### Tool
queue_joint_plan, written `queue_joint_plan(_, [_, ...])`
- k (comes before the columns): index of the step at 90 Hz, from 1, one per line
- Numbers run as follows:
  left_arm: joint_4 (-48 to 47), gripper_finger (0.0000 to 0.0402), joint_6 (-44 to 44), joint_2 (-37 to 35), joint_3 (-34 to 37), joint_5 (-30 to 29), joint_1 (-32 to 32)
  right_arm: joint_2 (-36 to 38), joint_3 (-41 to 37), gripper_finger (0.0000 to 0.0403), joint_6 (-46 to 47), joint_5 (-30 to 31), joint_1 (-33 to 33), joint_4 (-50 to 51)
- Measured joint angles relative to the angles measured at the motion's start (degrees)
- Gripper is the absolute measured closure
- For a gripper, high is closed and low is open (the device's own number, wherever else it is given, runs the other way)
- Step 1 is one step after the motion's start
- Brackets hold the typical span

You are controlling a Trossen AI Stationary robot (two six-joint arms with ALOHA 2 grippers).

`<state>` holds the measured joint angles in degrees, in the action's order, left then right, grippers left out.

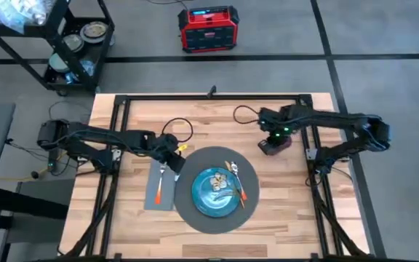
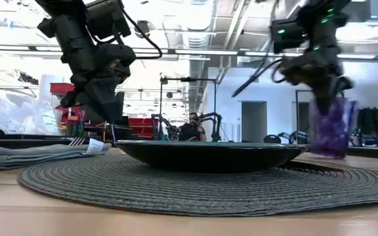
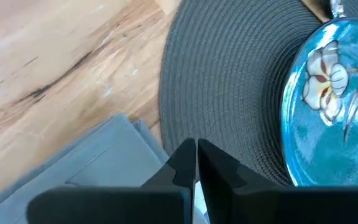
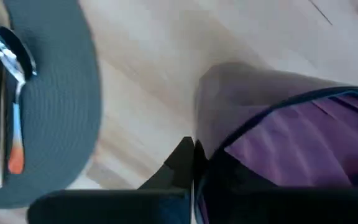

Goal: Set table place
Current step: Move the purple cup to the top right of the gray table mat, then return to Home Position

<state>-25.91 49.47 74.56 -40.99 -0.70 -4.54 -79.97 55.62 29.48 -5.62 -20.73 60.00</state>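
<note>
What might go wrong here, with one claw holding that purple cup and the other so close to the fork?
1. The right claw grips the purple cup by its rim only, beside the placemat; a tilt or a slip as it comes down might tip the cup over.
2. The left claw hangs shut just above the fork on the napkin; pulling away, it might snag the napkin and drag the fork askew.

Table and placemat as I see them
The light wood plank table point(image 1: 282, 211) carries the round, flat, dark grey woven placemat point(image 1: 188, 211) near its middle front, lying flat
</note>
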Motion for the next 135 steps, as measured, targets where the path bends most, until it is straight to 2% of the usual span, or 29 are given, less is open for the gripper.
queue_joint_plan(21, [-0.2,0.0401,0.4,0.0,0.0,-0.3,0.0,-10.5,10.3,0.0402,-5.9,1.6,1.6,-1.8])
queue_joint_plan(42, [-0.4,0.0401,0.5,0.0,0.0,-0.3,0.0,-12.1,11.8,0.0402,-7.2,2.3,2.0,-2.3])
queue_joint_plan(54, [-0.3,0.0402,0.4,0.0,0.0,-0.2,0.0,-10.6,11.7,0.0394,-7.1,2.3,2.0,-4.7])
queue_joint_plan(72, [-0.4,0.0402,-0.3,0.0,0.0,-0.2,0.0,-7.9,11.7,0.0346,-7.1,2.3,2.0,-6.0])
queue_joint_plan(84, [-0.4,0.0401,-0.4,0.0,0.0,-0.2,0.0,-6.9,11.7,0.0328,-7.1,2.4,2.0,-6.2])
queue_joint_plan(122, [-1.9,0.0402,-0.7,0.0,0.0,-0.1,0.0,-1.1,11.7,0.0321,-6.4,2.4,1.5,-6.6])
queue_joint_plan(135, [-1.6,0.0401,-0.8,0.0,0.0,3.8,0.2,3.1,11.7,0.0321,-5.8,0.4,2.3,-6.6])
